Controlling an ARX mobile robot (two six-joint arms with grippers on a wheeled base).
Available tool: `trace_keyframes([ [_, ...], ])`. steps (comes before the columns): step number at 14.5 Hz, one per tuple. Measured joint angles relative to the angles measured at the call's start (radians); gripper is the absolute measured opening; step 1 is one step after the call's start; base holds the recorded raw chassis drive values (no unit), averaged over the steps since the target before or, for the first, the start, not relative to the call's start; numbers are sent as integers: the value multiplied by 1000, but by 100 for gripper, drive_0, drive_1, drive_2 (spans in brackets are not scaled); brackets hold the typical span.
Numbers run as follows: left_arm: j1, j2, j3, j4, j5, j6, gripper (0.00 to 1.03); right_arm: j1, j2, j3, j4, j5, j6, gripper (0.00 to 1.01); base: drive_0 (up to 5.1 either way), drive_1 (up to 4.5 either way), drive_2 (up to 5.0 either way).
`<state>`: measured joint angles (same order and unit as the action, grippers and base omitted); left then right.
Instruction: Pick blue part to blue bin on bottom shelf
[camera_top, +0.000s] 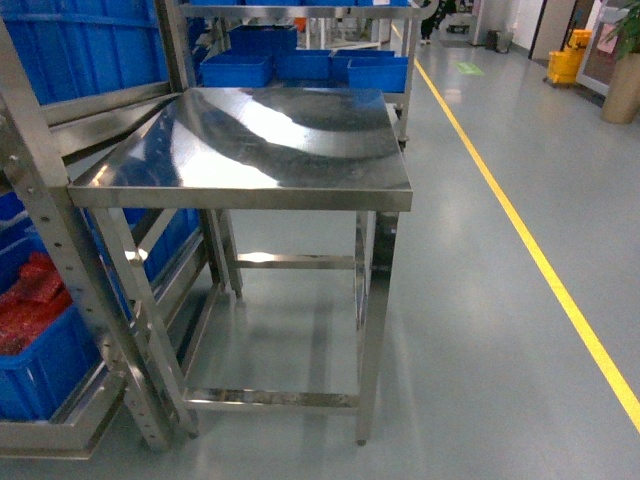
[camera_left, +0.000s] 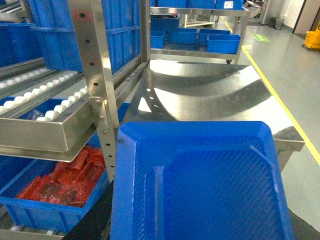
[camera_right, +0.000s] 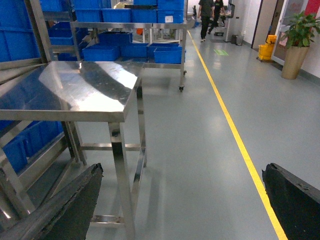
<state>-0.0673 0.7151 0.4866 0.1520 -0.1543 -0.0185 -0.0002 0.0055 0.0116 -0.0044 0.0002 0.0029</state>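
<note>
Left gripper holds the blue part (camera_left: 200, 185); its jaws are partly closed on it. Rack (camera_left: 47, 125) lies to its left. Right gripper (camera_right: 182, 200) is spread, empty.

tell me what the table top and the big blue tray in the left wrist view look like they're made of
The table top looks like stainless steel with a brushed, glossy finish: it mirrors bright streaks of light and dark shapes. The blue tray looks like moulded plastic, judging by its uniform colour, fine ribbed texture, rounded pressed-in corners and soft sheen, though that look alone cannot confirm it.
</note>
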Motion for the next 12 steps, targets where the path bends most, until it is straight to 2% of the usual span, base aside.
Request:
trace_keyframes([
  [4,0,0,0,-1,0,0,43,0,0,0,1,0,0,98,-5,421,-432],
  [8,1,6,0,1,0,0,43,0,0,0,0,0,0,98,-5,230,-240],
  [12,1,2,0,-2,0,0,43,0,0,0,-1,0,0,98,-485,240,240],
])
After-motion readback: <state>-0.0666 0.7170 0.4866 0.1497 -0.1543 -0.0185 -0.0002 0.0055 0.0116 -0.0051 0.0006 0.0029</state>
